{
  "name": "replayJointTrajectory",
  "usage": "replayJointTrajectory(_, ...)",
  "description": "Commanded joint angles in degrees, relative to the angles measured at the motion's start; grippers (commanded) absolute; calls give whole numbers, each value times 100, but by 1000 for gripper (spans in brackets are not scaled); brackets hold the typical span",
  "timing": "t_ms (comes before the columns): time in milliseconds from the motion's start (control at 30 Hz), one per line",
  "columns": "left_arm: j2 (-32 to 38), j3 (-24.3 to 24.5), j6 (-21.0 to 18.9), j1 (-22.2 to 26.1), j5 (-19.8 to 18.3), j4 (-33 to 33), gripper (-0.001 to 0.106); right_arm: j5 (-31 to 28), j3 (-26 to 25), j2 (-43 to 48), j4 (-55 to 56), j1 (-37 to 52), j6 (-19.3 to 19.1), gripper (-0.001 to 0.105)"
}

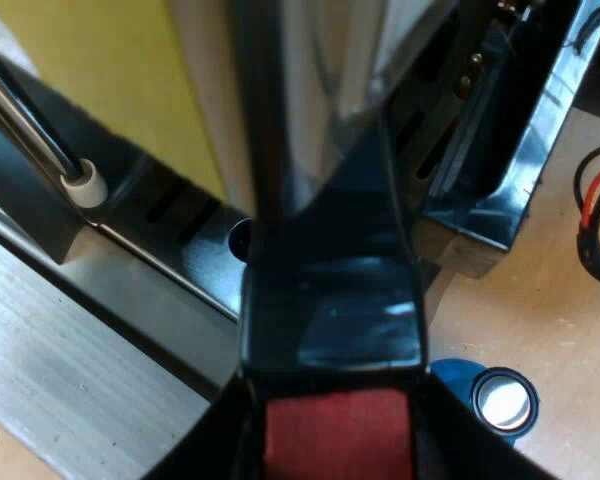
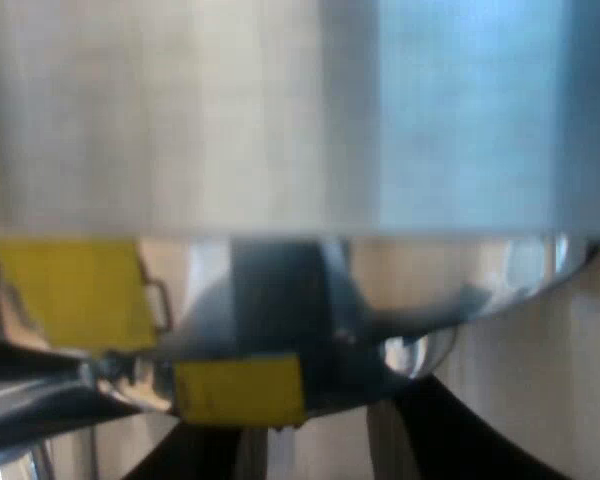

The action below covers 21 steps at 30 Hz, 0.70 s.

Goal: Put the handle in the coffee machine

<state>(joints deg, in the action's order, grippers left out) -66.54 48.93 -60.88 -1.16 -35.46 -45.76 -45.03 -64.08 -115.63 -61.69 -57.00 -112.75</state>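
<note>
At the front of the espresso machine, holds the handle in the left tool, shut tight by the red end; cannot tell if the far end is locked in yet. Looks hard, stiff and maybe a bit heavy at the far metal end, so best gripped firmly on the dark part. Down below, shows a pale wood counter with a blue tamper near, and the right tool spread open and empty, close to a shiny metal wall.
</note>
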Motion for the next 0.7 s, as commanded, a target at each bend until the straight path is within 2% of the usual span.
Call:
replayJointTrajectory(33, 126, 195, -48, 4, -688, 334, 0, 30, -37, 67, -287, 12, -198, 28)
replayJointTrajectory(700, 126, 195, -48, 4, -593, 319, 0, 30, -37, 67, -287, 12, -197, 28)
